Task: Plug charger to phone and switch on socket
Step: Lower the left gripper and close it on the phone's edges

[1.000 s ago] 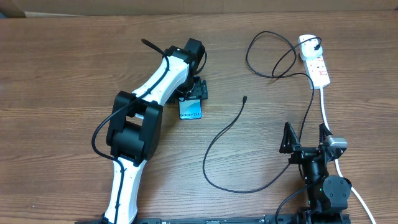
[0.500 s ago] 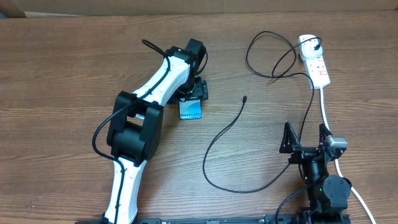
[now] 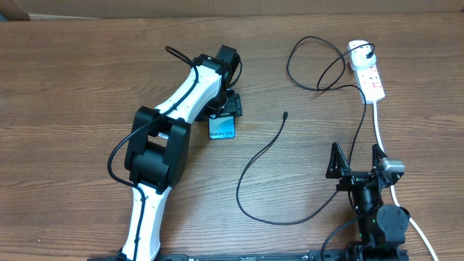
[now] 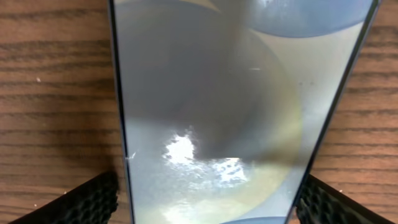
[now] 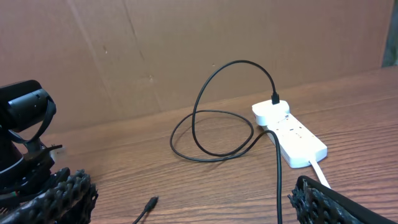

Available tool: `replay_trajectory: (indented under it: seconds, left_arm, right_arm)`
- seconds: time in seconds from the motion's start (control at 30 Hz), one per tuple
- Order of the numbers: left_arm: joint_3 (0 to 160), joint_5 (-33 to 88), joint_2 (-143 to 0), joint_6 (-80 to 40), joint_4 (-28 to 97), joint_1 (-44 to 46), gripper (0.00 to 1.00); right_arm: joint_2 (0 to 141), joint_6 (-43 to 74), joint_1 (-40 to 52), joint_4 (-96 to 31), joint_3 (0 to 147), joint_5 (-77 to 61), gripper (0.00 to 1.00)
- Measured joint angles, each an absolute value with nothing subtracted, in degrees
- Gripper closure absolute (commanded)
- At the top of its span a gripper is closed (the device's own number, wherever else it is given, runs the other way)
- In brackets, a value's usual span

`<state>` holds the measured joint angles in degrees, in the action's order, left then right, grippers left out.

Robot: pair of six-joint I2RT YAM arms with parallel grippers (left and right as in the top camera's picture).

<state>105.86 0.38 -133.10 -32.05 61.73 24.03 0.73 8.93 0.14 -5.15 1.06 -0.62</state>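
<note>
Table (image 3: pixel 72 87): brown wood, grain running side to side; surface matt, evenly lit, with soft shadows only; far edge meets a plain brown cardboard wall (image 5: pixel 186 43); wall stands upright, faintly creased; a darker strip shows at its right end.

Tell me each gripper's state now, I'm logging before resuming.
Left gripper: closed on the phone by its edges.
Right gripper: open, holding nothing.

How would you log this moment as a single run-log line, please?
left gripper: straddling phone, grip unclear | right gripper: open, holding nothing | charger tip: loose on table | socket: untouched
</note>
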Motion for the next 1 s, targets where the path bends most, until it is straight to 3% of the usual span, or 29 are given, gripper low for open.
replay_trajectory:
  seconds: [1.0]
  left_arm:
    - [105.8,1.0,-133.1,-32.7,62.6,24.0,0.22]
  right_arm:
    - [0.7,8.9,0.1,-5.1,1.1,-0.6,0.0]
